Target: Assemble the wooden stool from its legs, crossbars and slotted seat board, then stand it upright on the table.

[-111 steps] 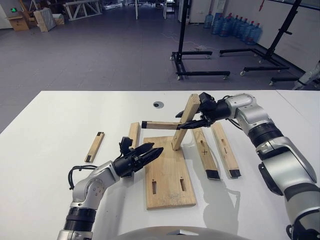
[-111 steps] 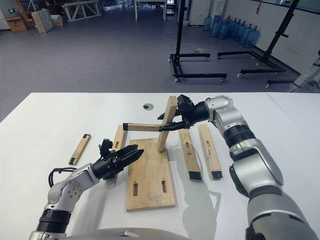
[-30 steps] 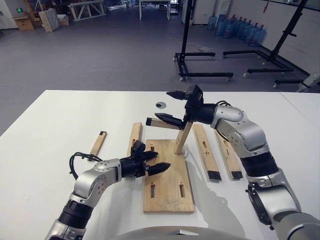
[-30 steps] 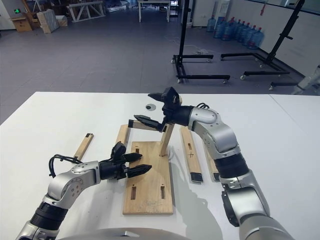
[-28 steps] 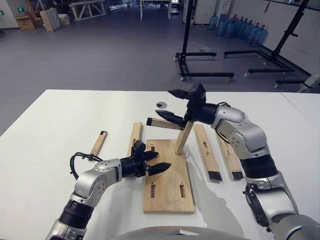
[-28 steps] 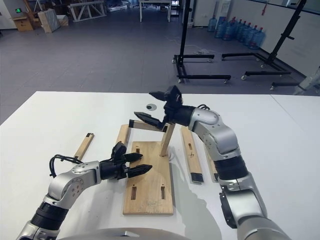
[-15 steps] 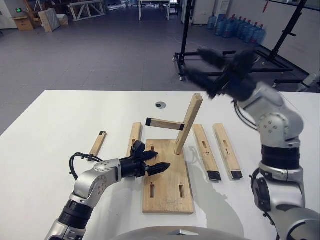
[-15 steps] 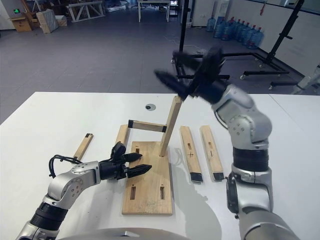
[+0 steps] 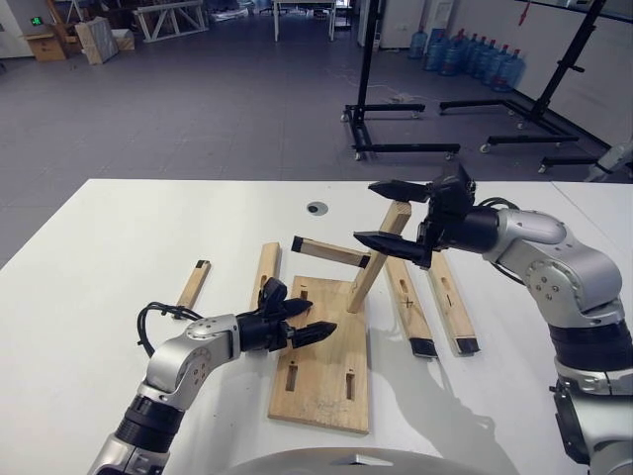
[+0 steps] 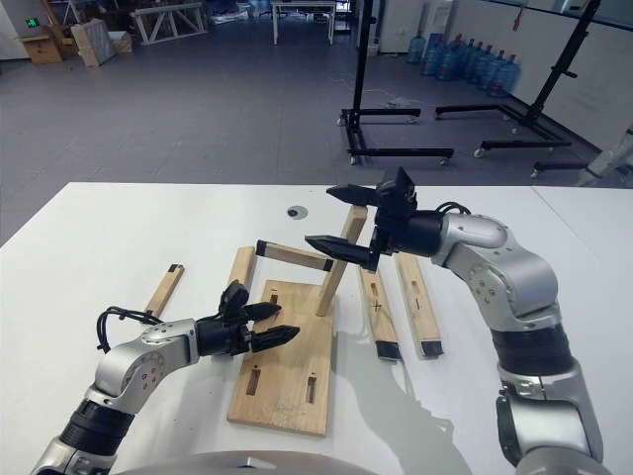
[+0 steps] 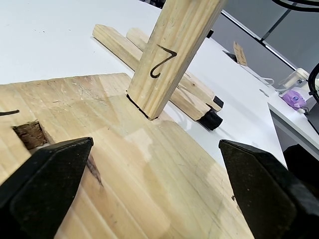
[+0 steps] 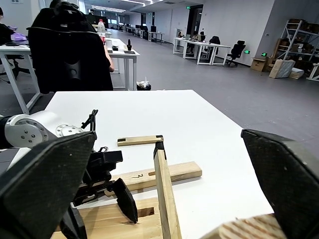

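The slotted seat board (image 9: 318,374) lies flat and skewed on the white table (image 9: 89,247). One leg (image 9: 376,259), marked with a 2 (image 11: 160,60), stands tilted in a slot at the board's far end. A crossbar (image 9: 332,252) juts from the leg toward my left. My right gripper (image 9: 364,211) is open, its fingers astride the leg's upper end. My left gripper (image 9: 315,317) is open and held low over the board's left edge, with bare board (image 11: 149,164) between its fingers (image 11: 45,184).
Two loose legs (image 9: 407,300) (image 9: 450,299) with black ends lie side by side right of the board. Another leg (image 9: 265,271) lies left of the board's far end. A short crossbar (image 9: 189,289) lies farther left. A round port (image 9: 316,209) sits in the tabletop behind.
My right gripper has risen and opened wider to straddle the leg's upper end. The seat board has twisted, its near end swinging left. My left gripper has moved down and sideways.
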### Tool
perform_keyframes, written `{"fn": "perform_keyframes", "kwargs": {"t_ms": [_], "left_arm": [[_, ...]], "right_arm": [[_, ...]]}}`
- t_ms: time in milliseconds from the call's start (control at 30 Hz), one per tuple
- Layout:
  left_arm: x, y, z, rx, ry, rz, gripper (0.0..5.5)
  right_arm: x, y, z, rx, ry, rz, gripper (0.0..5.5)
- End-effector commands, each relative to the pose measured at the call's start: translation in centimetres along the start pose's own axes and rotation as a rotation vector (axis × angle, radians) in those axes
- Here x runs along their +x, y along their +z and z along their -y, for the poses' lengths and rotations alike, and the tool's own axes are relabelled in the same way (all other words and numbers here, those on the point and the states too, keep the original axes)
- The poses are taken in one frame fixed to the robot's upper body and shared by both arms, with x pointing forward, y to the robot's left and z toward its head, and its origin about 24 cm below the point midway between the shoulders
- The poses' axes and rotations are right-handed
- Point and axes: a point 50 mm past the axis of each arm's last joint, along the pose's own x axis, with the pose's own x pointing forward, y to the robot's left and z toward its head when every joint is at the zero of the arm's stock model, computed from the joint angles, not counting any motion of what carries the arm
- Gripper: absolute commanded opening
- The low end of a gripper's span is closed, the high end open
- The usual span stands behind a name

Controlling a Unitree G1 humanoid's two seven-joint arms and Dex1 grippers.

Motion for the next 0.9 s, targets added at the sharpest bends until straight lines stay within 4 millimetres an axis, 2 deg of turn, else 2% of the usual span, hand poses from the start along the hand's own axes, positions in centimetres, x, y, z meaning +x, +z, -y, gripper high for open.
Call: {"fn": "perform_keyframes", "kwargs": {"t_ms": [33, 233, 333, 400, 433, 533, 700, 800, 900], "left_arm": [[-1.2, -5.4, -1.7, -0.149, 0.151, -0.225, 4.65], [-0.7, -5.1, -2.4, -0.141, 0.202, -0.210, 4.65], [-0.3, -5.0, -2.4, -0.142, 0.204, -0.200, 4.65], [0.0, -5.0, -2.4, -0.143, 0.203, -0.196, 4.65], [0.2, -5.0, -2.3, -0.142, 0.202, -0.190, 4.65], [0.8, -4.4, -2.2, -0.145, 0.209, -0.125, 4.65], [0.4, -4.9, -2.9, -0.177, 0.296, -0.091, 4.65], [0.6, -5.3, -3.1, -0.190, 0.320, -0.093, 4.65], [0.9, -5.5, -3.4, -0.198, 0.362, -0.084, 4.65]], "right_arm": [[0.5, -2.1, 0.2, 0.073, -0.030, 0.034, 5.31], [-1.4, 3.2, 1.7, -0.008, -0.064, 0.345, 5.31], [-2.8, 5.0, 2.0, -0.027, -0.098, 0.454, 5.31], [-4.0, 5.6, 2.7, -0.012, -0.182, 0.510, 5.31], [-4.6, 5.4, 3.3, -0.012, -0.265, 0.504, 5.31], [-5.7, 2.3, 5.3, -0.018, -0.604, 0.256, 5.31], [-6.0, -0.5, 5.5, 0.118, -0.995, 0.222, 5.31], [-6.2, -4.9, 3.9, 0.085, -1.160, -0.053, 5.31], [-6.1, -7.5, 1.3, 0.105, -1.206, -0.195, 5.31]]}}
